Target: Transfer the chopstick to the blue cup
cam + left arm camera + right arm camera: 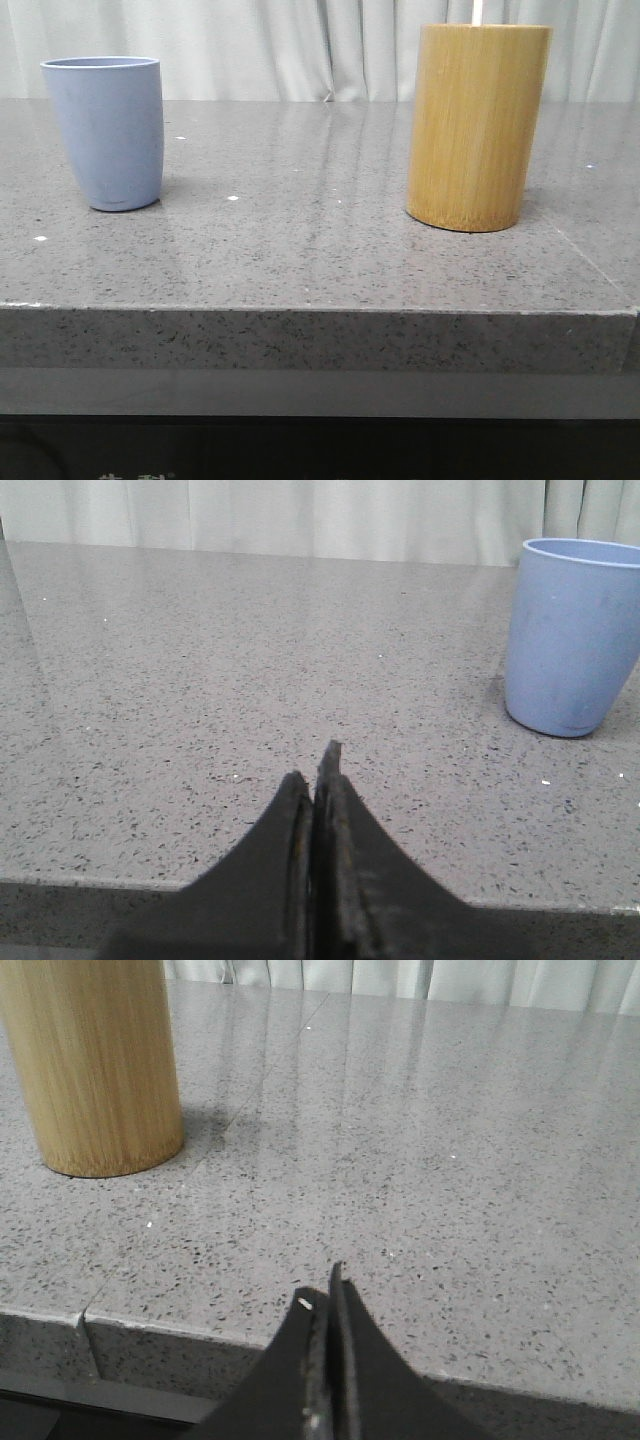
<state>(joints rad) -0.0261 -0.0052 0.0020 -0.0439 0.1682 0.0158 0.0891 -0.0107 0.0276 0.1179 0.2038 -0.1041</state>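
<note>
A tan bamboo cylinder (478,125) is seen upright at 3 o'clock on the grey speckled bench (310,240); white curtains (300,45) are hung behind.

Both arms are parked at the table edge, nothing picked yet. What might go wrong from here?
The chopstick shows just a thin tip above the bamboo holder, so the shut right gripper could miss or jostle the holder. The blue cup stands far to the left, a long carry. Its narrow rounded base may tip when the stick drops in.
</note>
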